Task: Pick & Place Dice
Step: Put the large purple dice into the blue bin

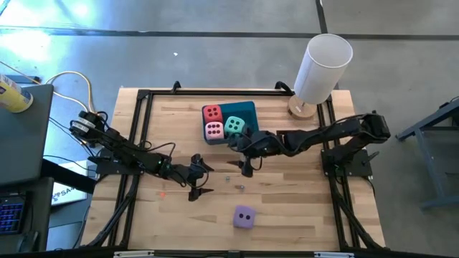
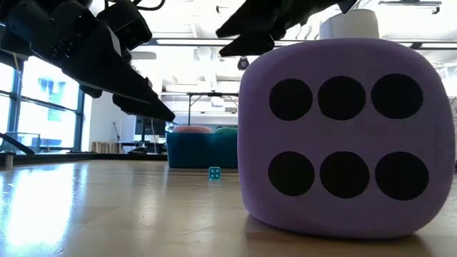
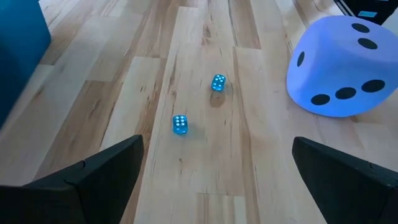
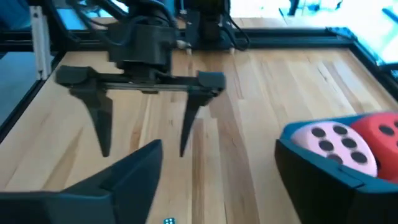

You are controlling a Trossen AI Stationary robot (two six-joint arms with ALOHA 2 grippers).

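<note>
Nearest the front edge of the counter sits the purple die, all alone and untouched, with neither arm on it! Step in a little and there's the left gripper, hanging above the boards with its fingers spread wide and nothing between them; its wrist view looks down on two tiny blue dice lying on the wood, with the purple one off to the side. Just beyond, the right gripper hovers close beside the blue bin, fingers parted too, empty as far as I can see. And in that bin at the far side: the red die, the pink die and the teal-green die, packed together, touching. So by my reading it's three of four home and one left to go. The purple die lies well apart from the bin, nearer the right arm's reach, and either gripper needs to drop down and close on it. A white cylinder stands at the far right corner, clear of the action.
</note>
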